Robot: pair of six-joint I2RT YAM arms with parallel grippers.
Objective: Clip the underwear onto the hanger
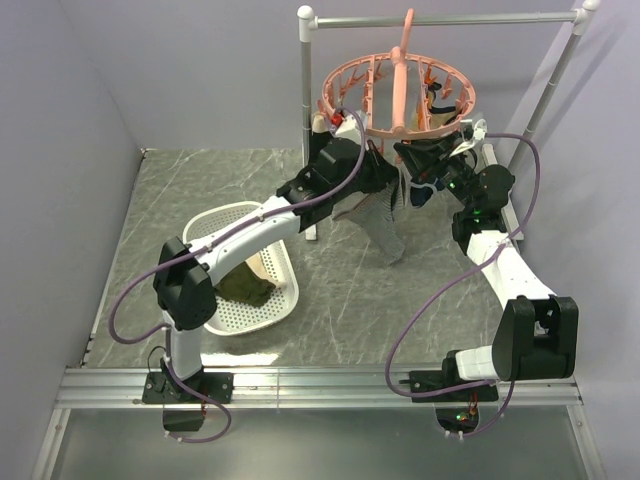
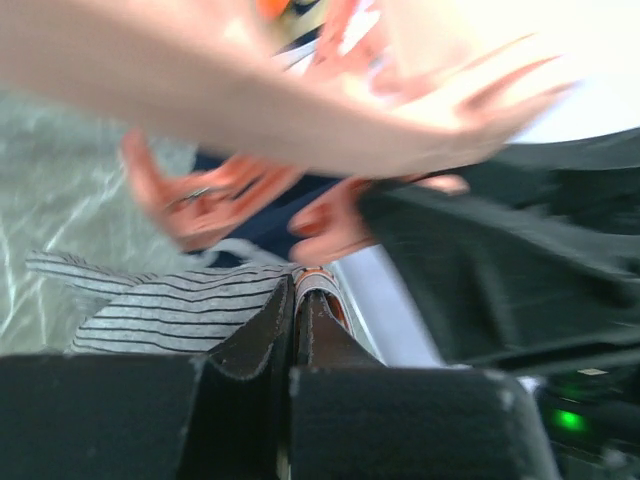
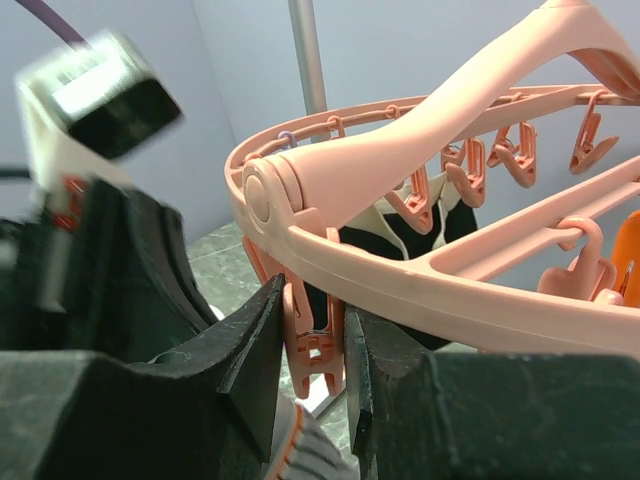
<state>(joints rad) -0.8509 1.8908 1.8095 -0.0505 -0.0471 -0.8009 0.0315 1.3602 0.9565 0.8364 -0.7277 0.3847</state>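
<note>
The salmon-pink ring hanger (image 1: 400,95) hangs by its hook from the grey rail. My left gripper (image 1: 383,178) sits just under the ring's near edge. It (image 2: 295,285) is shut on the waistband of the grey-and-white striped underwear (image 2: 170,312). The rest of the underwear (image 1: 385,228) droops below toward the table. My right gripper (image 1: 418,163) is beside the left one, also under the ring. Its jaws (image 3: 314,300) are shut on a pink clip peg (image 3: 315,345) that hangs from the ring (image 3: 420,290). The waistband edge (image 3: 300,455) shows just below that peg.
A white perforated basket (image 1: 285,300) at the left holds an olive-green garment (image 1: 245,287). A dark navy garment (image 3: 425,235) is clipped at the ring's right side. The grey rail stand (image 1: 306,120) has posts on both sides of the hanger. Purple cables loop off both arms.
</note>
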